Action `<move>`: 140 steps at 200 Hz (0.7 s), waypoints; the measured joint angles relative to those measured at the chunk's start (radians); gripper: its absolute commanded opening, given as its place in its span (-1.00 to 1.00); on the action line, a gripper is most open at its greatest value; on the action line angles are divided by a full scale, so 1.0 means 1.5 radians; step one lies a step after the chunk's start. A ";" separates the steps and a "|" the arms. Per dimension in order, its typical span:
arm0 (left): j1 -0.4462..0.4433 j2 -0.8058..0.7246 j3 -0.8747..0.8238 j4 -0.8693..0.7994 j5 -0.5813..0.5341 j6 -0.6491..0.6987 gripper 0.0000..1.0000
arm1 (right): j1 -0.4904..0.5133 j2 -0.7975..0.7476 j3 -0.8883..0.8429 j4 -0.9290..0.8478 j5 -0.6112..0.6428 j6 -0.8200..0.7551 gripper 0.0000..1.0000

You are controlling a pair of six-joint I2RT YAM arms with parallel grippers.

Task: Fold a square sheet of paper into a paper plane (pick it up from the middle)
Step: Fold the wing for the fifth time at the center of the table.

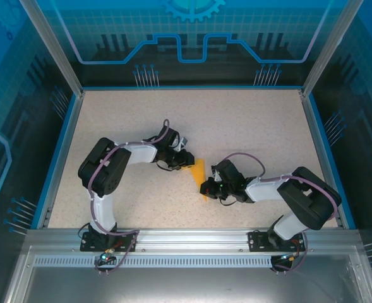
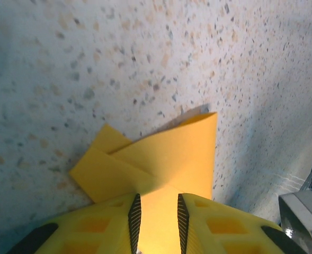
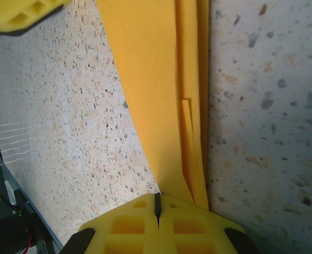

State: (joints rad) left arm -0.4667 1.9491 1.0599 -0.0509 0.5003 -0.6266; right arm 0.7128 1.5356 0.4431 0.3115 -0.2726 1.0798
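Half-folded paper plane [image 1: 199, 173] mid-tabletop [image 1: 249, 126].
Right end effector [image 3: 157, 203] pinches its 6 o'clock tip; left end effector [image 2: 156, 217], narrowly parted, straddles its 11 o'clock end.

The far strip of the table [image 1: 192, 113] lies bare from the left blue rim [image 1: 60, 151] across to the right one, giving broad room to pass. The centre of the frame is crowded: the left pincer [image 1: 187, 161] and right pincer [image 1: 206, 188] meet the folded paper [image 1: 199, 173] from opposite ends. The left arm [image 1: 103, 170] blocks the lower left and the right arm [image 1: 306, 199] the lower right. Between them a bare strip at lower centre is open.
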 measured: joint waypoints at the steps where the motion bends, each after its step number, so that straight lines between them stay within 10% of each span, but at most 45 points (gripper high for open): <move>1: 0.000 0.000 0.001 0.000 0.000 0.000 -0.43 | 0.000 0.000 0.000 0.000 0.000 0.000 -0.93; 140: -0.016 -0.199 -0.024 -0.047 -0.024 -0.010 -0.30 | 0.002 -0.001 0.006 -0.010 0.003 0.006 -0.89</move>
State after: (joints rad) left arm -0.4904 1.6501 1.0241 -0.1219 0.4644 -0.6411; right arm 0.7155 1.5337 0.4519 0.2966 -0.2684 1.0885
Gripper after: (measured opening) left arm 0.353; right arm 0.056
